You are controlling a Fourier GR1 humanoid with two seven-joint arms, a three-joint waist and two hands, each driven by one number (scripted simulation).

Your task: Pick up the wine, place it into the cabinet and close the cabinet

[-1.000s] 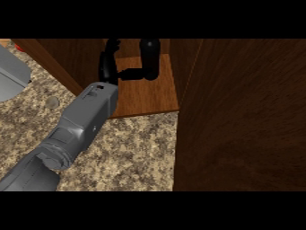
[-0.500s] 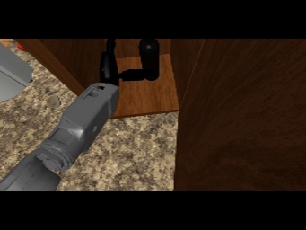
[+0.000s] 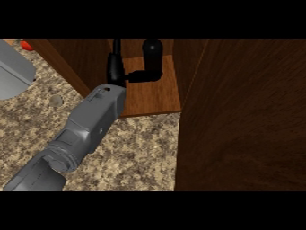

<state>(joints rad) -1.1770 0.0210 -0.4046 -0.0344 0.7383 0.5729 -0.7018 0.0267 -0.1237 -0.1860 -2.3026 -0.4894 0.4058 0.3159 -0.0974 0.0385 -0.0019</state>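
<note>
The wine (image 3: 153, 55) stands inside the cabinet (image 3: 152, 96) on its wooden shelf floor, showing as a dark bottle with its long axis running roughly up the view, top end toward the view's upper edge (whether it stands fully upright cannot be told from this steep angle). The left hand (image 3: 123, 72) is inside the cabinet just left of the bottle, thumb hooked across to its lower body and touching it, while the fingers point straight into the cabinet. Its grey forearm crosses the speckled counter (image 3: 132, 148) from lower left. A large dark wooden door (image 3: 248, 117) fills the right side, alongside the opening. A grey appliance (image 3: 6, 67) sits at upper left, a small red object (image 3: 27, 45) beyond it.
</note>
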